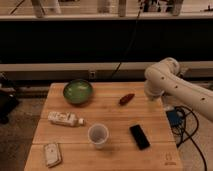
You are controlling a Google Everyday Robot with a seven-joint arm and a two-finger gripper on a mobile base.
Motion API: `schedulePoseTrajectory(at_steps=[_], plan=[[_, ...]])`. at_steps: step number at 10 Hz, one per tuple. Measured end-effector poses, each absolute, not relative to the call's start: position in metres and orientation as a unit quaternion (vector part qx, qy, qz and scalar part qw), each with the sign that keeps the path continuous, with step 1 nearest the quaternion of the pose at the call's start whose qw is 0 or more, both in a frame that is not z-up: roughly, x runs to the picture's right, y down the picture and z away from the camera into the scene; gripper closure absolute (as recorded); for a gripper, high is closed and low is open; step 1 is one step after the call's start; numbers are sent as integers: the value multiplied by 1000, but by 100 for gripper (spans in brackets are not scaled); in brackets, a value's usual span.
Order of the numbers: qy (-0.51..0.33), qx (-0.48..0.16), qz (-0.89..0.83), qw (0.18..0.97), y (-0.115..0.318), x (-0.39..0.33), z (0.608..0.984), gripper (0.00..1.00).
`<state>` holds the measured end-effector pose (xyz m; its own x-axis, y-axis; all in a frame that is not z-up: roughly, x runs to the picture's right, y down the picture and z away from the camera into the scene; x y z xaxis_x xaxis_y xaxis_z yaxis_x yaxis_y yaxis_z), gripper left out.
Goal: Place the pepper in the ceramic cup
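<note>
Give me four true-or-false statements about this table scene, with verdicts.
The pepper is inside the ceramic cup. False: it lies on the table, apart from the cup.
The black phone lies on the table beside the cup. True.
The gripper holds the pepper. False: the gripper is open and empty at the end of the white arm, near the pepper at the table's edge.
The green bowl stands farther back than the cup. True.
</note>
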<state>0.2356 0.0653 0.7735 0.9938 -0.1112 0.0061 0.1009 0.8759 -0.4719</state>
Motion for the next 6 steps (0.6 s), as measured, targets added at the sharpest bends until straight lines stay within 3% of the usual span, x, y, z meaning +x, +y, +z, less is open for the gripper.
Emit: schedulePoseTrajectory(at_steps=[6], plan=[[0, -240, -83, 967, 59, 214, 807, 20]])
